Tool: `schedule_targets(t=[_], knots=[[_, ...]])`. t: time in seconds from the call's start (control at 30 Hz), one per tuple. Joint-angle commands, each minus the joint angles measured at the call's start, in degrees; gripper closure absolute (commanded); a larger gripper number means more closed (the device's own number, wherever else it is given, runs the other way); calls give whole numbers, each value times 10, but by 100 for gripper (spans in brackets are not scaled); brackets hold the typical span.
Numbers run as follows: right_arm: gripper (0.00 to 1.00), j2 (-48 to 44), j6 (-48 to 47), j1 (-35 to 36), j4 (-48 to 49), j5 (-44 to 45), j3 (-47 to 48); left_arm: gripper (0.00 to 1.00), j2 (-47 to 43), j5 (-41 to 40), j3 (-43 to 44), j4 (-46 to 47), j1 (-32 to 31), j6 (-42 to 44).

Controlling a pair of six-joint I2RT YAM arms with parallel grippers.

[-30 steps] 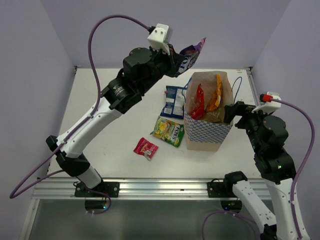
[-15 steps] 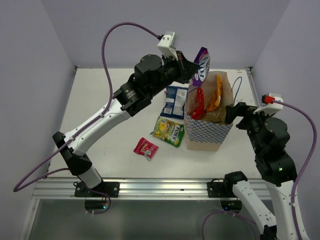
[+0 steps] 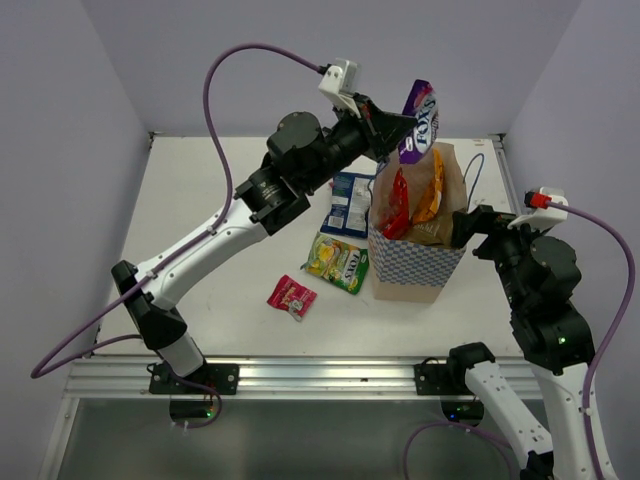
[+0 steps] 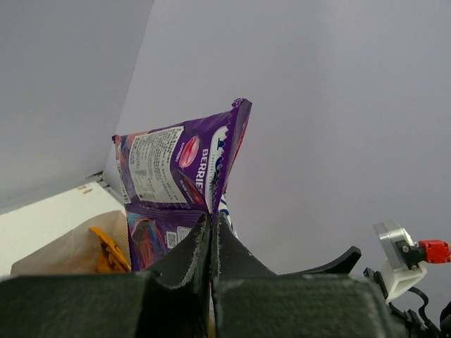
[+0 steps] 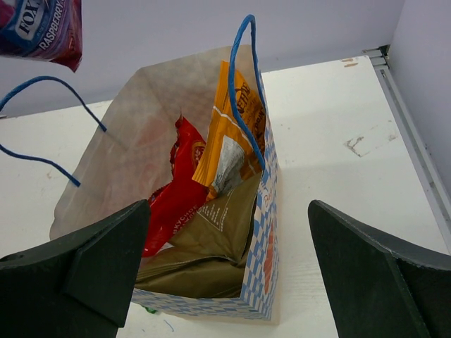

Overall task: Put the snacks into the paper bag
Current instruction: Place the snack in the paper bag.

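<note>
My left gripper point(image 3: 400, 128) is shut on the purple snack packet point(image 3: 418, 121), holding it in the air above the far rim of the paper bag point(image 3: 420, 265). The packet also shows in the left wrist view point(image 4: 176, 169) and in the right wrist view point(image 5: 42, 28). The bag stands upright and open with a red packet point(image 5: 176, 190), an orange packet point(image 5: 229, 141) and a brown bag point(image 5: 211, 239) inside. My right gripper point(image 5: 229, 274) is open and empty, above the bag's near right side. On the table lie a dark blue packet point(image 3: 349, 203), a yellow-green packet point(image 3: 338, 262) and a small pink-red packet point(image 3: 291, 297).
The bag's blue cord handles point(image 5: 243, 84) stick up over its opening. The table's right edge rail point(image 3: 506, 170) runs to the right of the bag. Purple walls enclose the table at the back and sides.
My left gripper has carried the purple packet to the right and a little higher, from left of the bag to over its far rim. The right arm has barely moved.
</note>
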Motion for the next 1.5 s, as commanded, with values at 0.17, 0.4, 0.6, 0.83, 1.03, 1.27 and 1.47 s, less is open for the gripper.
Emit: schedule_targets(t=[0.17,0.4,0.6,0.83,1.03,1.27,1.47], knots=[[1,-2,-8,3,16,9,7,100,-3,-7,23,71,-4,5],[2,-2,-8,3,16,8,8,100,15,-17,-20,45,-4,-31],[2,-4,-7,3,16,8,7,100,29,-21,-64,48,1,-51],[1,-9,-9,3,15,13,3,100,67,1,-65,46,14,-82],[2,-14,-11,3,16,18,1,100,100,19,-58,45,22,-97],[2,-16,-12,3,19,22,-2,100,127,51,-53,59,33,-111],[2,-14,-12,3,20,22,-4,100,140,51,-42,48,35,-106]])
